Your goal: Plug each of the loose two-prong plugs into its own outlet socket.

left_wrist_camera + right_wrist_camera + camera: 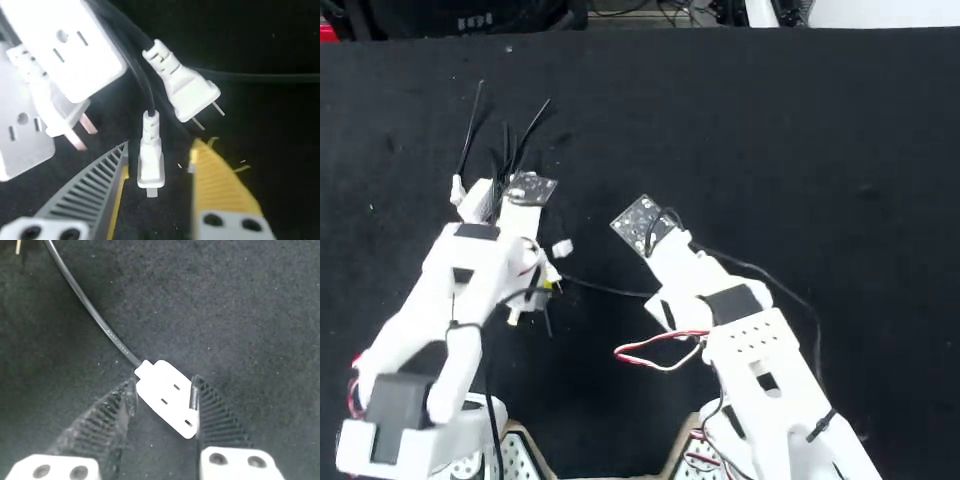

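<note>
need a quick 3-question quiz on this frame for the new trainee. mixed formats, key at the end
1. True or false: the left gripper is clamped shut on the small white plug lying between its fingers.
2. What sits between the fingers of the right gripper? A) a two-prong plug B) a white outlet socket on a black cord C) a yellow cable tie
3. Fill in: the other loose plug, beside the small one in the left wrist view, shows ___ bare prongs.
Key: 1 false, its fingers stand open, with a gap beside the plug; 2 B; 3 two.
</note>
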`<action>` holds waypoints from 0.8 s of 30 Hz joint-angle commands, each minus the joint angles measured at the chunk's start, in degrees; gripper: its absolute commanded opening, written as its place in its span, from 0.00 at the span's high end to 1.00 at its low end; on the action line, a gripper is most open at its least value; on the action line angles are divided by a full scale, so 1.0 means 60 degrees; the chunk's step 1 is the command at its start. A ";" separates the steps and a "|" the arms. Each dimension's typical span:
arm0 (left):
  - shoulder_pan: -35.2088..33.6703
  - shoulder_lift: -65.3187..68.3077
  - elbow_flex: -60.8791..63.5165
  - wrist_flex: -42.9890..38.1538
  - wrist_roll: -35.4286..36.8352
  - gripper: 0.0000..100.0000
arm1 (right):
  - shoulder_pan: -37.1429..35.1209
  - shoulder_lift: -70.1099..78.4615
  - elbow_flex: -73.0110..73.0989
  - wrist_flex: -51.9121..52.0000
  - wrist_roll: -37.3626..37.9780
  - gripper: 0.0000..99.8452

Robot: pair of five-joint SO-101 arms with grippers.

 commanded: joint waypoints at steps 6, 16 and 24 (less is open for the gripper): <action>-0.0125 0.0308 -0.1311 0.0791 -0.0117 0.97 | -0.0103 -0.0051 -0.0022 -0.0161 -0.0088 0.83; -0.0022 -0.0806 -0.2220 0.2271 -0.0117 0.97 | 0.0938 -0.0066 -0.0271 -0.0366 -0.1333 0.83; 0.1414 -0.3604 -0.2659 0.2711 -0.0132 0.97 | 0.3136 -0.0007 -0.0300 -0.1260 -0.2799 0.83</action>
